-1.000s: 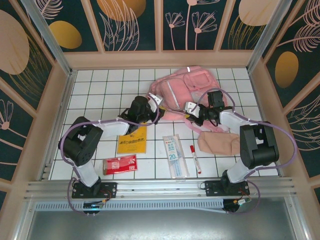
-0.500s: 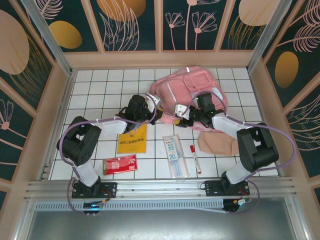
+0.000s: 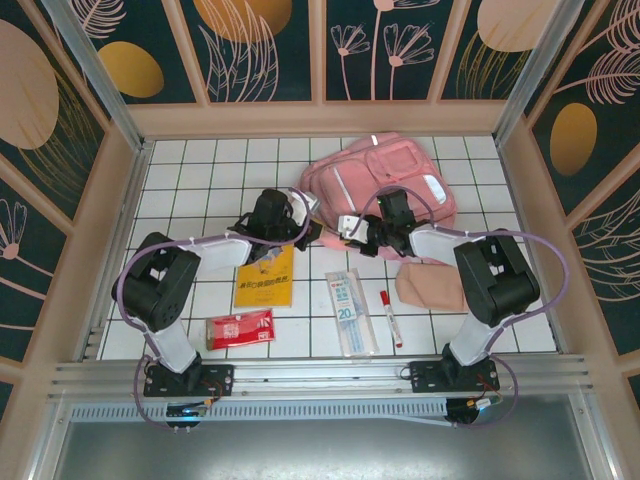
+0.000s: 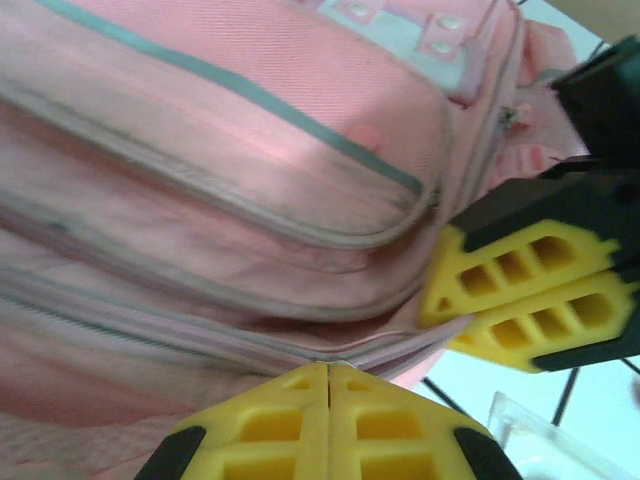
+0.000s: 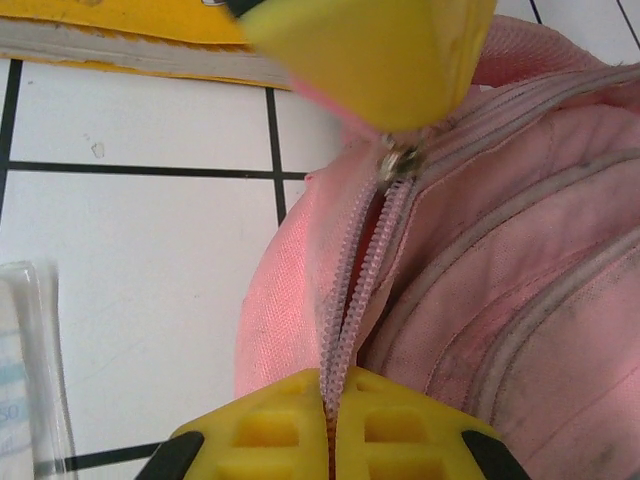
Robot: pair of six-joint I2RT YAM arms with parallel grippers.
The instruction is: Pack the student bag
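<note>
Basically both grippers were clamped on the student bag (image 3: pixel 390 180), which lay flat at the far middle of the table (image 3: pixel 200 170), its near-left corner toward the arms.

- Left gripper (image 4: pixel 328 385): jaws fully together, pinching the bag edge right at the zip slider (image 5: pixel 400 160). I couldn't tell whether it had the pull tab itself or just the fabric beside it.
- Right gripper (image 5: pixel 330 392): jaws together on the zipper track (image 5: pixel 350 290), just beside the left one.
- Key relation: the zip ran straight from the right fingertips to the slider under the left gripper, so its long axis joined the 2 grippers. The teeth between them looked slightly parted.
- My read: opening it further meant pulling the 2 grips apart along that line, with the right arm as anchor. The left arm was nearer the slider.

Loose items sat near side, well apart from the bag: yellow booklet (image 3: pixel 265 282), red packet (image 3: pixel 240 328), clear stationery pack (image 3: pixel 352 310), red marker (image 3: pixel 389 318). The beige pouch (image 3: pixel 432 286) lay just beside the bag under the right arm. Nothing sat on the zip line; the only crowding was the 2 grippers almost touching each other.
</note>
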